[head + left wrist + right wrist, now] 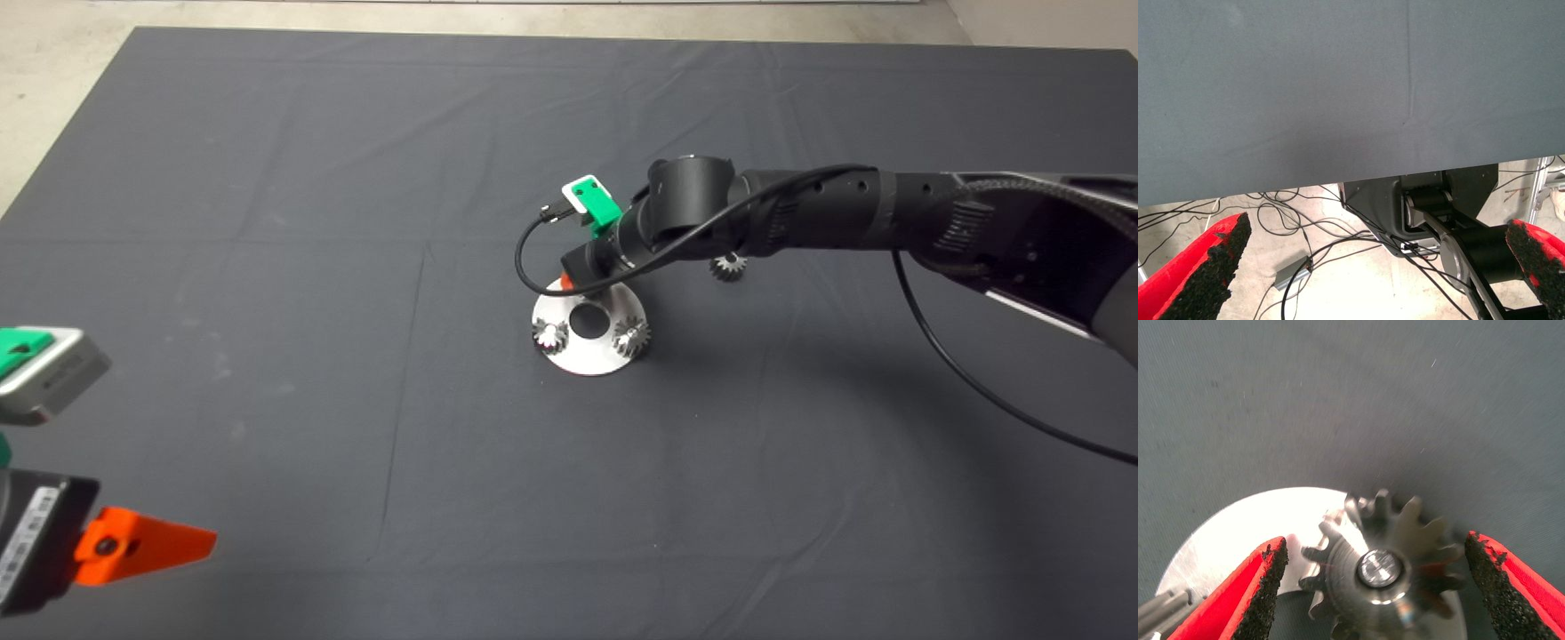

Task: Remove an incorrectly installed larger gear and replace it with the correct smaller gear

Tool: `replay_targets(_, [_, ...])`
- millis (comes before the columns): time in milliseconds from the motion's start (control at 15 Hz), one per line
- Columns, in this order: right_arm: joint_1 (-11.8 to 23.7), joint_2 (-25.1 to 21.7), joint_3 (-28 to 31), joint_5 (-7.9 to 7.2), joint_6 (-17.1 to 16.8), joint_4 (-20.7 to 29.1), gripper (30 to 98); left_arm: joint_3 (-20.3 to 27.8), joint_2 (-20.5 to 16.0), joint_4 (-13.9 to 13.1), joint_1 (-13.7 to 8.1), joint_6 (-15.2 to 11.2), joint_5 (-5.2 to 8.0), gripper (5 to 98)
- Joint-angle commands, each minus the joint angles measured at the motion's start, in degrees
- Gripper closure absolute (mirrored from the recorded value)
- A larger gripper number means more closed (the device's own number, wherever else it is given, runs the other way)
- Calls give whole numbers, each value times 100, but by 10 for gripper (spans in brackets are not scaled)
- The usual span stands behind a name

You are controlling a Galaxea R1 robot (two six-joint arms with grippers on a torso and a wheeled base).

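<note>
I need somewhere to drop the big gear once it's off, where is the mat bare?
Bare mat lies between the round plate and the left tool, and along the near edge. It is crowded around the plate: two bright gears, the right tool straddling the larger gear, the smaller gear behind.

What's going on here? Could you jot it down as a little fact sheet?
Mat: dark mat
Disc: white disc with a dark centre hole, mid-mat
Larger gear: mounted on a pin at the disc's edge
Bright gears: two on the disc
Smaller gear: on the mat beside the disc, partly under the arm
Right gripper: open, fingers either side of the larger gear
Left gripper: open, parked at the mat's edge
</note>
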Motion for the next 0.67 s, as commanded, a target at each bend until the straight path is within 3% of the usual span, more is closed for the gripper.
replay_targets(0, [124,43,11,26,43,-146,580,90,-1,-73,2,-12,17,54])
replay_targets(133, [124,52,2,26,43,-146,580,90,-1,-73,11,-12,17,54])
replay_targets(467, [124,61,-7,28,50,-147,684,90,-1,-73,20,-12,17,54])
replay_targets(600, [124,61,-3,30,148,-151,690,90,-1,-73,20,-12,17,54])
